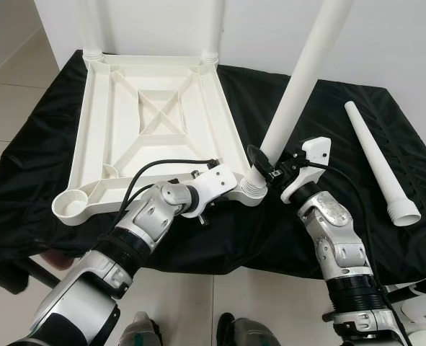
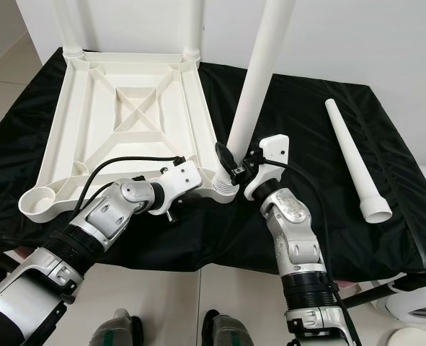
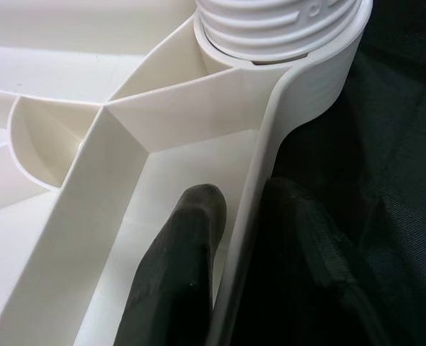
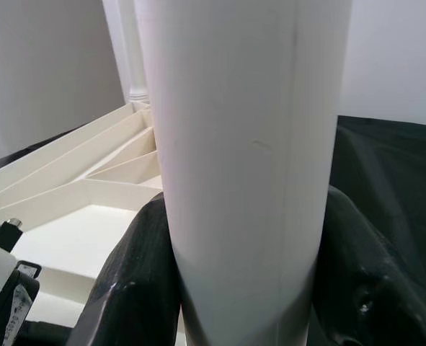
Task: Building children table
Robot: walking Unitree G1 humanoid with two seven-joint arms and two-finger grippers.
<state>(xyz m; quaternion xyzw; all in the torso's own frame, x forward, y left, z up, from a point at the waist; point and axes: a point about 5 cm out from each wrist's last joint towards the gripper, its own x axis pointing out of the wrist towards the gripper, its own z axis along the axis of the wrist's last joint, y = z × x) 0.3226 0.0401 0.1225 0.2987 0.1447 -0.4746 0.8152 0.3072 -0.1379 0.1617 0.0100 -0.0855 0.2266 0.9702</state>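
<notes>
The white plastic table (image 1: 155,122) lies upside down on the black cloth (image 1: 357,122) covering the tabletop, two legs already standing at its far corners. The left tool (image 3: 231,238) pinches the table's near rim, one finger inside, one outside, right beside the threaded corner socket (image 1: 250,189). The right tool (image 4: 241,288) is clamped around the white leg (image 1: 299,86) standing tilted in that socket. A spare leg (image 1: 380,164) lies on the cloth, well apart to the right.
</notes>
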